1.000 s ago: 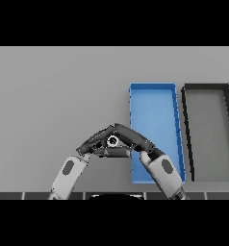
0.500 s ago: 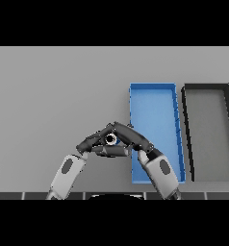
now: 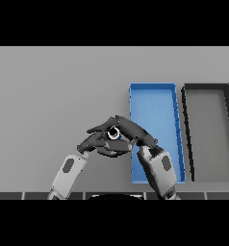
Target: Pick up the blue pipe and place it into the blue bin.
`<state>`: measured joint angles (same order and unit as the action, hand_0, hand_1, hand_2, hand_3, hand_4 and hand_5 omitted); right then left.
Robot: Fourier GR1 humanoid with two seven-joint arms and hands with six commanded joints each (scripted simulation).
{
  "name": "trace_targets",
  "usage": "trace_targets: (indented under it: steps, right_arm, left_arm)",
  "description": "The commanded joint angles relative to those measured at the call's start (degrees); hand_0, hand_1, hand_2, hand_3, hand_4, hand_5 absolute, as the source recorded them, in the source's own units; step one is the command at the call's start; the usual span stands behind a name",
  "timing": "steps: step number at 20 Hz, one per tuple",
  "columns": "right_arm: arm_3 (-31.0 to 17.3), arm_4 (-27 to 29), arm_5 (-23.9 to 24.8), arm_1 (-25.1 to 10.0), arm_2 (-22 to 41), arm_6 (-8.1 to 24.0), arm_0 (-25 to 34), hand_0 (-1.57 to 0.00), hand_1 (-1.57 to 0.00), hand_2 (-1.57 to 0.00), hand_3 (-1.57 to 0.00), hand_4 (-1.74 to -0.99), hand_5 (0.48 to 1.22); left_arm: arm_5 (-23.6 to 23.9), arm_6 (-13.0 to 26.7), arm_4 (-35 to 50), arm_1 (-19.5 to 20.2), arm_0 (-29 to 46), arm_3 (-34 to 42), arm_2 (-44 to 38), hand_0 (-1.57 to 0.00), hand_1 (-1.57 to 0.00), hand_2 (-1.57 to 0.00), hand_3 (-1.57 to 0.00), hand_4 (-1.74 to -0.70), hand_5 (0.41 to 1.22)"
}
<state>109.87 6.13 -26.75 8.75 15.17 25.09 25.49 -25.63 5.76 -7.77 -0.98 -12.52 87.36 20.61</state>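
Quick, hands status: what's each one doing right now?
Left hand: cannot tell, beside the blue pipe.
Right hand: curled round the pipe.

Light even & flat, no visible source, moderately bright. Grey table (image 3: 49,86) uniformly lit, no glare. Only faint soft shadow under the hands, w/ darker shading along inner walls of blue bin (image 3: 155,89) & black bin (image 3: 205,87). No edge distortion.
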Motion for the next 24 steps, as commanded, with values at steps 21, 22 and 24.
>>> trace_targets:
  steps: [21, 22, 24]
  right_arm:
    - [-8.82, 4.54, 13.42, -16.01, -29.58, 9.84, 14.01, -1.57, -1.57, -1.57, -1.57, -1.499, 1.221]
    - [-9.44, 3.64, 13.13, -15.93, -29.63, 9.84, 12.25, -1.57, -1.57, -1.57, -1.57, -1.499, 1.221]
    - [-11.0, 2.03, 14.42, -16.6, -28.76, 9.84, 9.23, -1.57, -1.57, -1.57, -1.57, -1.5, 1.221]
  left_arm:
    - [-0.23, 0.3, 0.67, 2.03, 1.8, 3.83, -0.36, 0.0, 0.0, 0.0, 0.0, -0.94, 0.465]
    - [0.05, -0.11, 0.31, 1.91, 1.82, 3.64, -0.25, 0.0, 0.0, 0.0, 0.0, -0.94, 0.463]
    - [0.38, 0.5, 0.08, 1.38, 1.34, 3.26, -0.13, 0.0, 0.0, 0.0, 0.0, -0.94, 0.46]
